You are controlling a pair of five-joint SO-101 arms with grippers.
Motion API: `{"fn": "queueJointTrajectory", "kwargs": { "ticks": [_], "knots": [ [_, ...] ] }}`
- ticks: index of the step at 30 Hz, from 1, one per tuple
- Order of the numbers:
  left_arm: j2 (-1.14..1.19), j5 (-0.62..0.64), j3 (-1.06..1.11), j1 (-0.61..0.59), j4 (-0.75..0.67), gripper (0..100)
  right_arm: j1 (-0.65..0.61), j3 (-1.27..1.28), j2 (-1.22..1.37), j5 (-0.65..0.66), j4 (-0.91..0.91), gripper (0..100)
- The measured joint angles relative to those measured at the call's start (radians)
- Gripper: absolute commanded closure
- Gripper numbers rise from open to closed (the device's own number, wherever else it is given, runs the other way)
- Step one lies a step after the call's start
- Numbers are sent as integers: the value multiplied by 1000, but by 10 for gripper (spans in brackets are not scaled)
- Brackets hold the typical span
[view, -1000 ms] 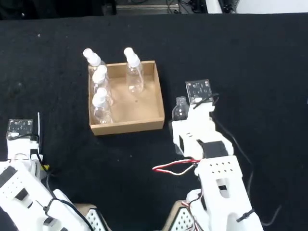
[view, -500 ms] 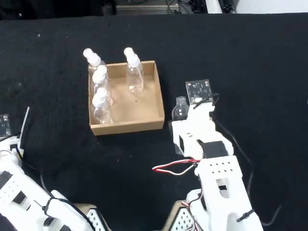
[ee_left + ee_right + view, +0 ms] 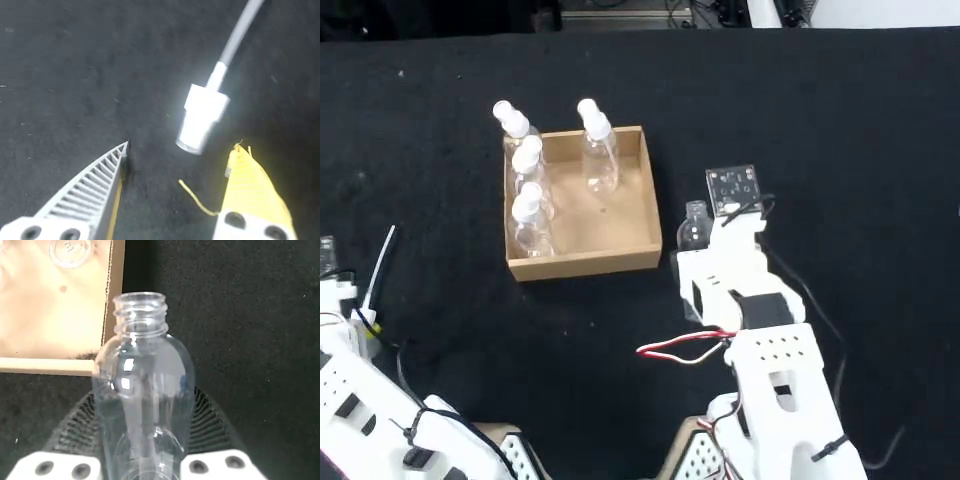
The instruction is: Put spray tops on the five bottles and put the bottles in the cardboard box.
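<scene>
You have four clear capped bottles [image 3: 527, 215] standing upright in the open cardboard box [image 3: 582, 257], their spray tops [image 3: 588, 112] white: three along its left wall, one at the far wall. The fifth bottle [image 3: 145, 385], clear with a bare threaded neck, stands upright just outside the box's right wall. The last spray top [image 3: 202, 117], white with a long dip tube, sits well off to the left.

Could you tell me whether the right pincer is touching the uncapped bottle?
Touching. The right wrist view shows the uncapped bottle clamped between both fingers of the right pincer.

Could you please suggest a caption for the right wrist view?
An uncapped bottle held in the right gripper, beside the box.
</scene>
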Motion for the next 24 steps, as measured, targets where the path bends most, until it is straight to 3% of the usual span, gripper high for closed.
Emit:
{"fn": "queueJointTrajectory", "kwargs": {
  "ticks": [3,7,13,24],
  "knots": [
    [0,-54,-2,3,0,711,0,0,0,0,0,988],
    [8,-71,43,3,-103,711,0,0,0,0,0,988],
    [161,-72,48,-3,-201,711,0,0,0,0,0,988],
    [456,-120,-184,-63,-238,711,0,0,0,0,0,988]
  ]
}}
